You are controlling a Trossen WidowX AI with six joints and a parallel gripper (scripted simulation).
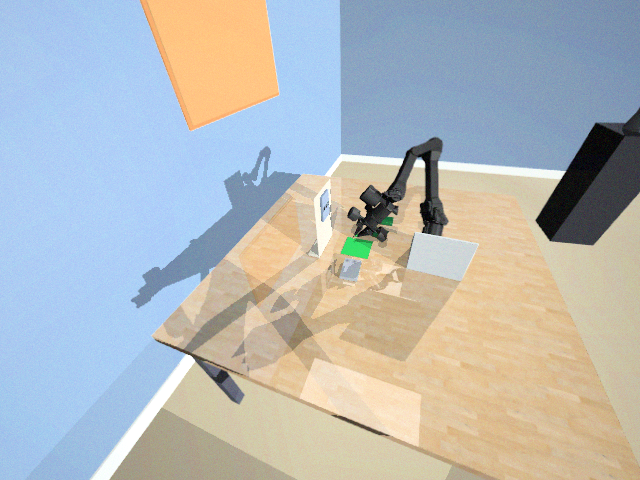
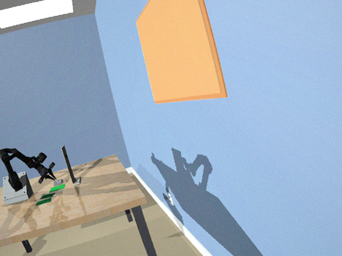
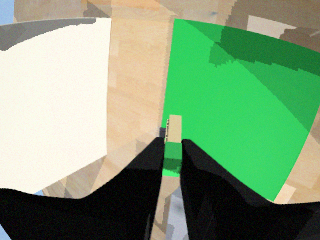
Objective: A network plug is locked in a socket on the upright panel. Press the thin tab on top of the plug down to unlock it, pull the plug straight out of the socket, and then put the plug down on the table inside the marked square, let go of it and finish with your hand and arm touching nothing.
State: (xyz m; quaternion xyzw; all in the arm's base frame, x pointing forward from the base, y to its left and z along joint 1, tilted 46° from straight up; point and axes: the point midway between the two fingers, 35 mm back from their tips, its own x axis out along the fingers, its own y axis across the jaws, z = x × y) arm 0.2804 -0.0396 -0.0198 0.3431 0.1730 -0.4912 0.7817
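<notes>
In the wrist view, the white panel (image 1: 324, 235) (image 2: 67, 163) (image 3: 55, 105) stands at left; then the claw (image 1: 355, 235) (image 2: 55, 180) (image 3: 172, 146), pinching the green-and-tan plug (image 3: 173, 131); at right spreads a bright green square (image 1: 357, 248) (image 2: 57, 187) (image 3: 235, 110).

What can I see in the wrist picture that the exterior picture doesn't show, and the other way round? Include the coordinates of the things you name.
Only the wrist view shows the plug's beige part (image 3: 175, 128) up close, between the fingertips.

Only the exterior view shows the orange wall panel (image 2: 178, 51), the ceiling light (image 2: 35, 11) and the arm's grey base block (image 2: 6, 184).

Both show the hand (image 2: 55, 179) (image 3: 172, 146), the bright green square (image 2: 57, 187) (image 3: 235, 110) and the upright panel (image 2: 68, 163) (image 3: 55, 105).
</notes>
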